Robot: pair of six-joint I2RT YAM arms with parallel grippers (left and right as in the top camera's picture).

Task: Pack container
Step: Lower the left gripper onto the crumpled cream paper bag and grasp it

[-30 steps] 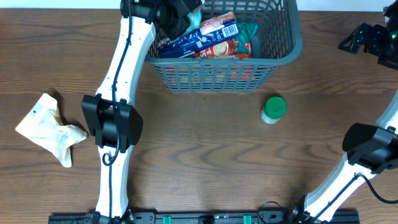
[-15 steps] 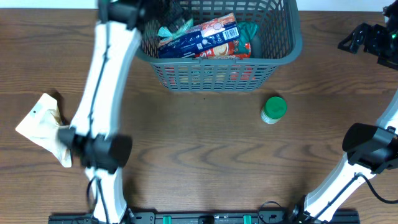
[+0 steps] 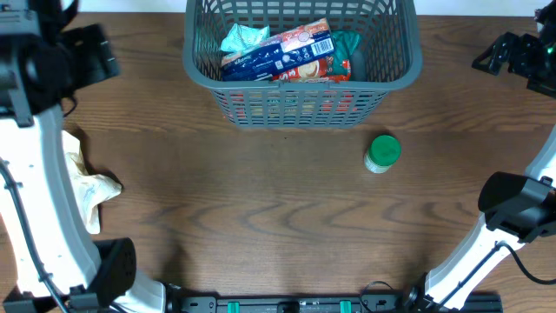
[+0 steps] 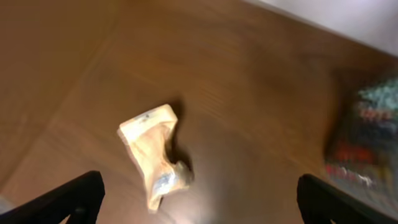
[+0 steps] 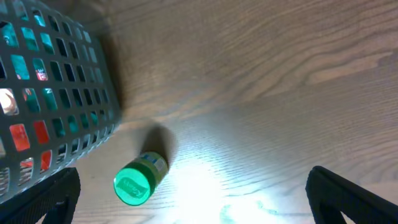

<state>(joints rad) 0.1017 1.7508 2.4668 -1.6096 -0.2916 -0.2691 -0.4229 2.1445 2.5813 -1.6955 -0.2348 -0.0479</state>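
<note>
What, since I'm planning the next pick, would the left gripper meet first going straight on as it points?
Probably the crumpled beige packet on the table, left of centre ahead of the open left gripper; depth is unclear, so it might meet bare wood beside it.

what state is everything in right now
basket, upright, partly filled
snack packets, piled inside the basket
green-lidded jar, lid on, on the table outside the basket
crumpled beige packet, lying on the table, not packed
left gripper, open, empty
right gripper, open, empty
</note>
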